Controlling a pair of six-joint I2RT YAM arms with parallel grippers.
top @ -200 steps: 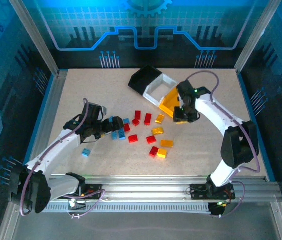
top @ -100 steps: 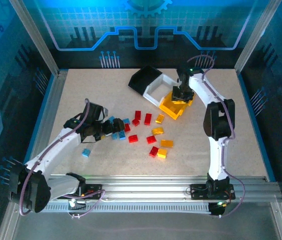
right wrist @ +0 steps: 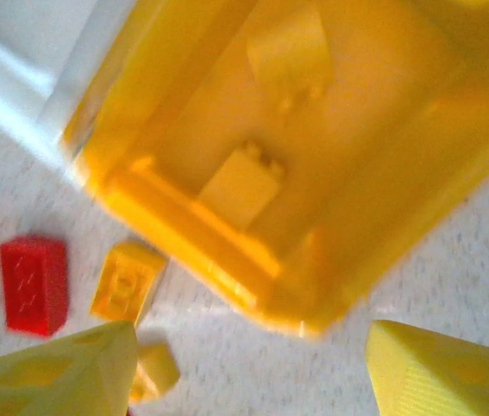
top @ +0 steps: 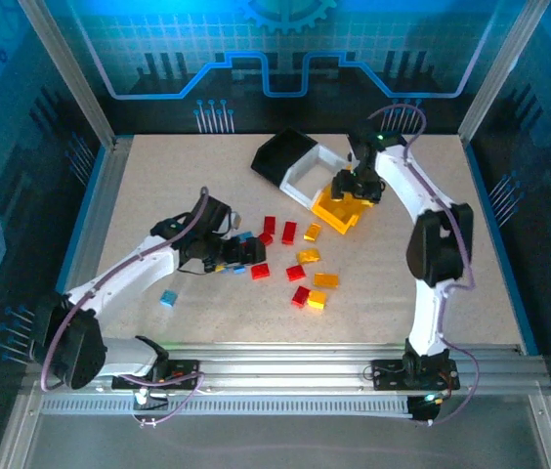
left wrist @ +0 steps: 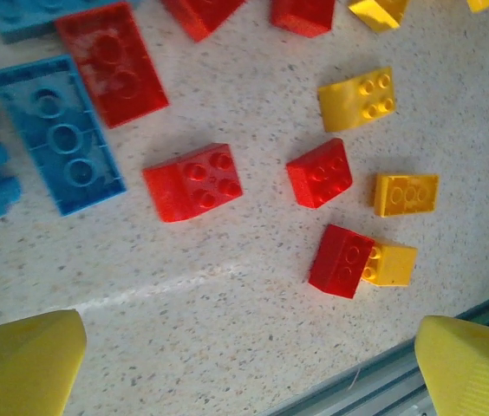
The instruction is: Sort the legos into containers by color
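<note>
Yellow drop-off | right hand (right wrist: pixel 249 334) spread above yellow bin (right wrist: pixel 331 199) (bricks (right wrist: pixel 240 184) inside) | left hand (left wrist: pixel 249 322) spread, well apart from bin | next, likely: fetch another

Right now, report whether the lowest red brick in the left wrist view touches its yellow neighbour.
Touching. The left wrist view shows the red brick butted against the yellow brick, with no gap between them.

Three joined bins (top: pixel 326 155) sat at the table's (top: pixel 207 176) twelve o'clock, bricks (top: pixel 296 273) scattered at their seven o'clock; two bricks (right wrist: pixel 240 185) lay inside the nearest bin (right wrist: pixel 175 217).
</note>
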